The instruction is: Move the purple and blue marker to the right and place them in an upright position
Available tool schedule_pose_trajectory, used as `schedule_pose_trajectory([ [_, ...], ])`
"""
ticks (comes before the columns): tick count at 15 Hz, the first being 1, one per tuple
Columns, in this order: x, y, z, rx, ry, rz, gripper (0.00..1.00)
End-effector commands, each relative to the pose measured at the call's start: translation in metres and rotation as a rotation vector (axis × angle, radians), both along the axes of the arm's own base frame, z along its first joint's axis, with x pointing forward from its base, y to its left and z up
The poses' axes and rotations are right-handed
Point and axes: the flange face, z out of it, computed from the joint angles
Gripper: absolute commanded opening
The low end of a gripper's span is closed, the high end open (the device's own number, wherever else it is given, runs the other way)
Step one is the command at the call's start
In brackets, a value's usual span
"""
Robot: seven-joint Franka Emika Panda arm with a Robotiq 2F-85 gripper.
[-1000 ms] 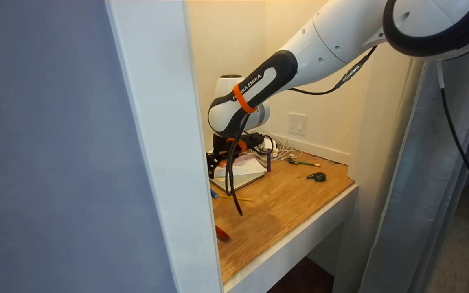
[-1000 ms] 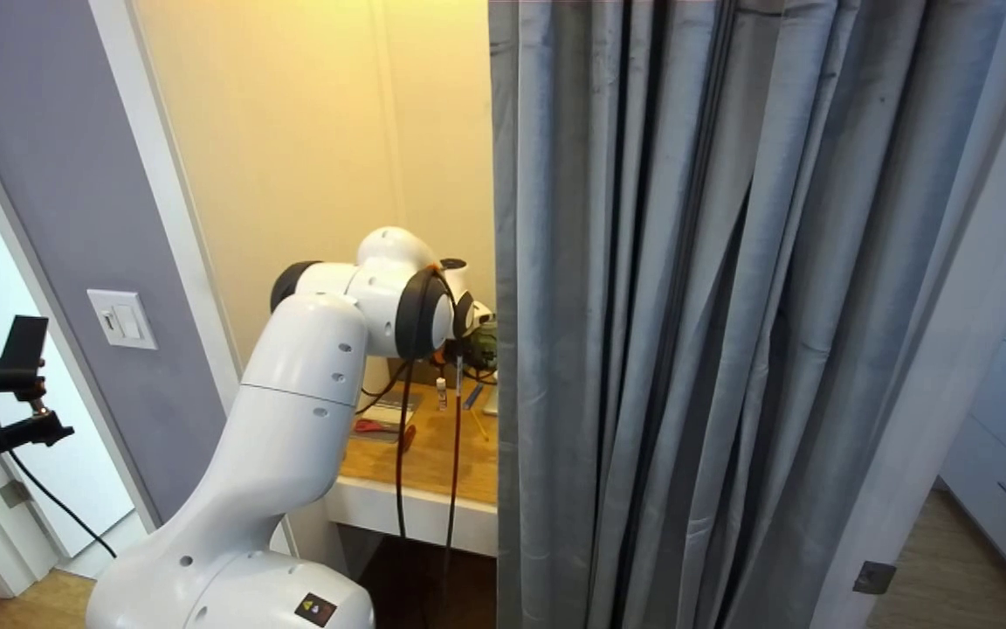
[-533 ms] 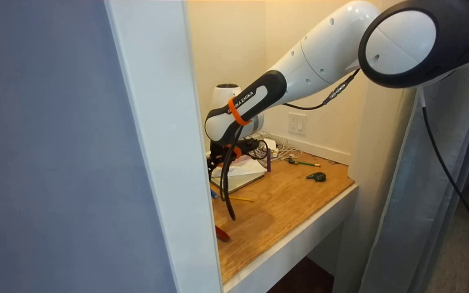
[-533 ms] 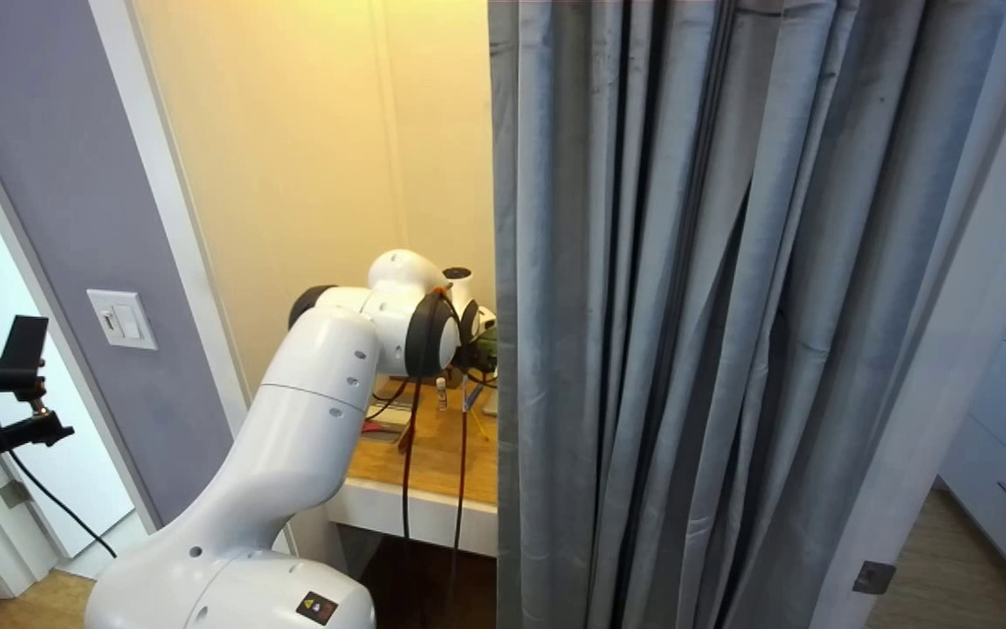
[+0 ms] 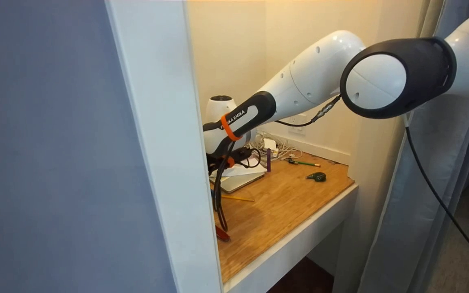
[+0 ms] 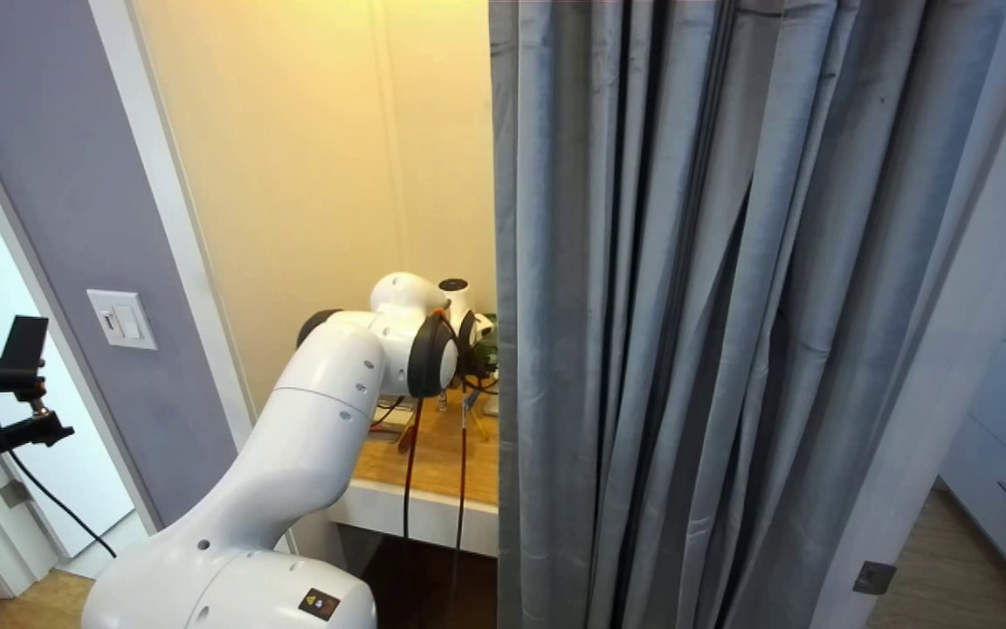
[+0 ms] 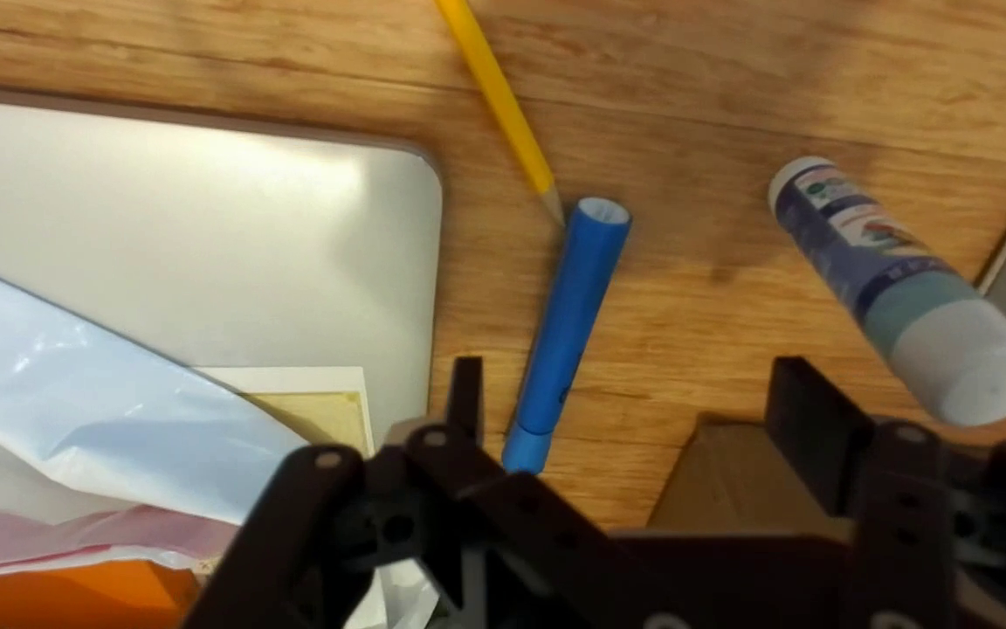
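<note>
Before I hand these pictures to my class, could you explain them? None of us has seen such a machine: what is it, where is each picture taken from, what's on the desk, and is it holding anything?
The machine is a robot arm with a two-fingered gripper at its end, steered by a person. Two pictures look at the scene from outside the robot; the third looks down from its wrist. In an exterior view, a purple marker stands upright on the wooden desktop. In the wrist view, a blue marker lies near a yellow pencil, a white-capped tube and a flat silver slab, perhaps a closed laptop. The gripper is open, with the blue marker showing in the gap between its fingers, so nothing seems held.
</note>
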Motion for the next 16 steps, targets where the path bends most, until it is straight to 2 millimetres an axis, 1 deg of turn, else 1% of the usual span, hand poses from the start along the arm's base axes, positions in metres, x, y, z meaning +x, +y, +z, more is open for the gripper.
schedule_pose_trajectory([
  [1, 0.011, 0.006, -0.009, 0.003, -0.037, -0.012, 0.61],
  [2, 0.013, 0.006, -0.012, 0.005, -0.036, -0.013, 0.49],
  [4, 0.014, 0.007, -0.017, 0.005, -0.036, -0.012, 0.37],
  [5, 0.015, 0.008, -0.019, 0.007, -0.034, -0.012, 0.33],
  [6, 0.016, 0.008, -0.022, 0.007, -0.032, -0.013, 0.31],
  [7, 0.016, 0.008, -0.025, 0.007, -0.032, -0.012, 0.27],
  [8, 0.017, 0.008, -0.027, 0.008, -0.031, -0.012, 0.29],
  [10, 0.018, 0.008, -0.031, 0.008, -0.03, -0.012, 0.31],
  [13, 0.019, 0.009, -0.036, 0.012, -0.028, -0.012, 0.4],
  [14, 0.02, 0.009, -0.037, 0.013, -0.028, -0.012, 0.46],
  [16, 0.02, 0.008, -0.04, 0.013, -0.027, -0.013, 0.51],
])
